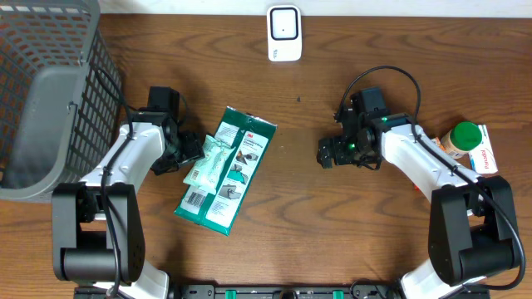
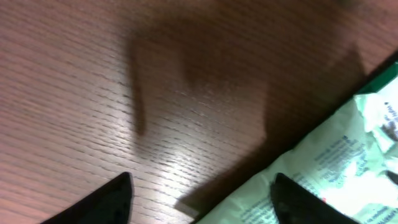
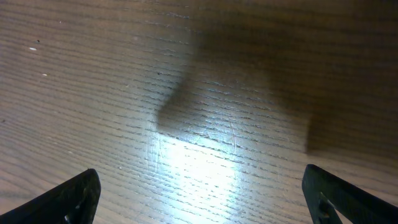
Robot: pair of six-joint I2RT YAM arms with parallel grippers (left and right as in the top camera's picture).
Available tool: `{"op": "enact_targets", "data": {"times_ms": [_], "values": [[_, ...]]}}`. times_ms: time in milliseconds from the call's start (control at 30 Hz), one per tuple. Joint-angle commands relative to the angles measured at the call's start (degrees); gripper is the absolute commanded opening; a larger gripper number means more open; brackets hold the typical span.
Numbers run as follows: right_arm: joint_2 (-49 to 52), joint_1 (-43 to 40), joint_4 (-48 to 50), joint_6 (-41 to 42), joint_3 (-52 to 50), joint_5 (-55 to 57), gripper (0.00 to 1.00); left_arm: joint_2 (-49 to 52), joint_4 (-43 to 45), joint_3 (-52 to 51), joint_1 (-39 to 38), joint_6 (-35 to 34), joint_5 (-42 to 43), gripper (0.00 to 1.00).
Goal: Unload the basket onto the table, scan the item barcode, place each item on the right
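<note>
The item, a flat green and white 3M packet (image 1: pixel 229 166), lies on the wooden table with a barcode label (image 1: pixel 195 198) facing up at its near left corner. My left gripper (image 1: pixel 196 150) is at the packet's left edge. In the left wrist view it (image 2: pixel 202 202) stands open, one fingertip (image 2: pixel 115 199) over bare wood and the other over a small pale green pouch on the packet (image 2: pixel 336 162), the pouch's edge between them. My right gripper (image 1: pixel 326 154) is open to the right of the packet, and in its wrist view it (image 3: pixel 202 196) has only wood between its fingers. A white scanner (image 1: pixel 283 33) stands at the table's far edge.
A grey mesh basket (image 1: pixel 50 91) fills the far left corner. A bottle with a green cap (image 1: pixel 462 137) and a white and red box (image 1: pixel 484 151) lie at the right beside my right arm.
</note>
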Motion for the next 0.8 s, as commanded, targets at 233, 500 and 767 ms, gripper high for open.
{"op": "enact_targets", "data": {"times_ms": [233,500,767], "values": [[-0.59,0.39,0.02,-0.57,0.94,-0.26,0.99,0.15,-3.65,-1.16,-0.04,-0.90,1.88,0.48],[-0.59,0.39,0.02,-0.57,0.94,-2.97,0.99,0.15,-4.61,-1.16,-1.46,-0.90,10.97,0.47],[-0.59,0.42,0.63,-0.55,0.94,-15.47,0.99,0.15,-5.22,-1.16,-6.86,-0.94,12.83,0.47]]}}
